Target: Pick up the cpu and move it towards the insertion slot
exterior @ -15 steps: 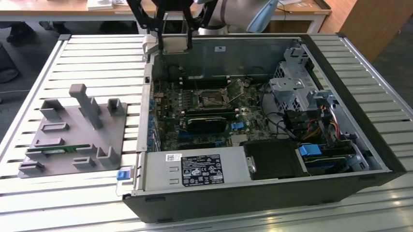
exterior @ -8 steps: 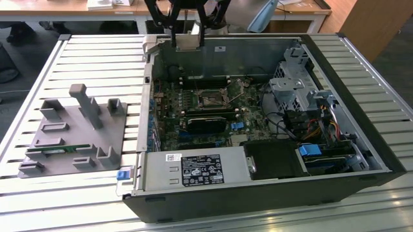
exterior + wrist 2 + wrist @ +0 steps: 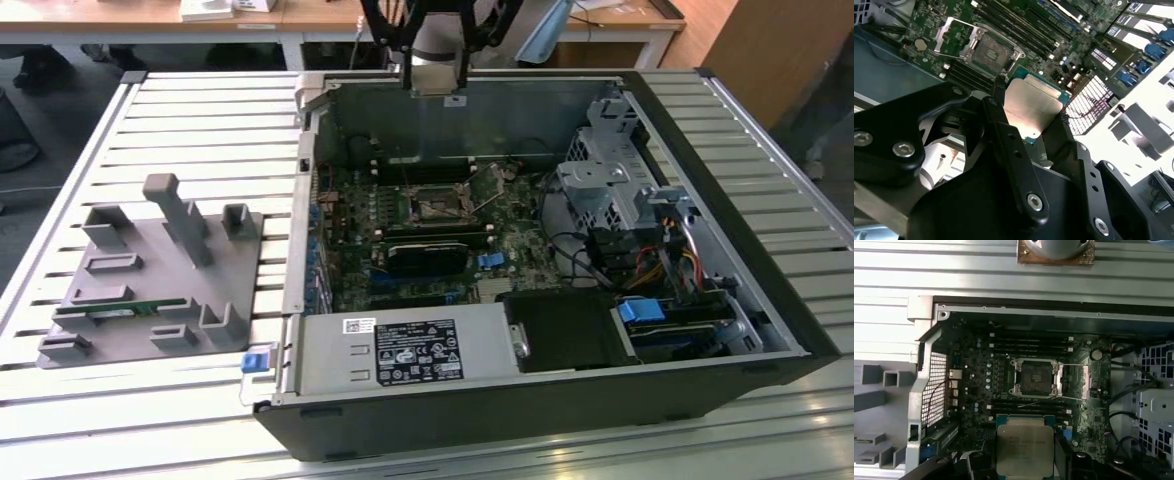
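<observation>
Over the open case: the gripper hangs near the case's back wall, above the board, in the exterior view.
Left of the case: a grey holder tray lies on the slatted table, at the exterior view's left; a thin green memory stick rests in it, well apart from the work.
Case: the computer case lies open, with the green board flat inside.
Chip: the cpu sits between the 2 black fingers, silvery top showing, thin green rim at its edges; in the first wrist view it shows as a flat square.
Pincer state: closed on the chip, clamped at 2 opposite edges.
Socket: the insertion slot is a dark square inside a shiny metal frame, lid swung clear; it also shows in the second wrist view and mid-board in the exterior view.
Gap: chip and socket are apart; the chip is raised above the board, not yet over the frame.
Doing it well: by my judgement, the chip should stay level, its edges square to the frame, and travel clear of the memory rails beside the socket.
Risk: a tilted chip could catch the frame or slip in the grip.
</observation>
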Motion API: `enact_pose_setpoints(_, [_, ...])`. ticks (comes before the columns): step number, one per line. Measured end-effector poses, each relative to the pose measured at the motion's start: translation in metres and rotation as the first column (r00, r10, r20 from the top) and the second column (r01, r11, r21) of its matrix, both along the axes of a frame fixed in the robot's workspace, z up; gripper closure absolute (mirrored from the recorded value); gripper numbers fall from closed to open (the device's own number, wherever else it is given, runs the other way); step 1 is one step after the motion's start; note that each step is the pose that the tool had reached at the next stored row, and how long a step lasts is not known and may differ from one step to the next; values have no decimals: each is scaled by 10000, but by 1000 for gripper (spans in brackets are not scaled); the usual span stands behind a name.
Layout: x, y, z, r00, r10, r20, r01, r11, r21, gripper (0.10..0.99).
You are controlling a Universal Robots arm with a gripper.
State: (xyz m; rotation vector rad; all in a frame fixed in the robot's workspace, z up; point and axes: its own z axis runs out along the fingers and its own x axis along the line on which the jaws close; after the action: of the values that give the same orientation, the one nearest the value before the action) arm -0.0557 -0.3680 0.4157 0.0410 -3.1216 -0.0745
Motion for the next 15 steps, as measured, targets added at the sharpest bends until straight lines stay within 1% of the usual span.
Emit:
enact_pose_setpoints(5, [129, 38, -3, 10000, 1, 0, -1, 10000, 0, 541])
enact_pose_setpoints(11, [215, 102, -8, 10000, 1, 0, -1, 10000, 1, 541])
enact_pose_setpoints(15, [237, 193, -11, 10000, 1, 0, -1, 10000, 0, 541])
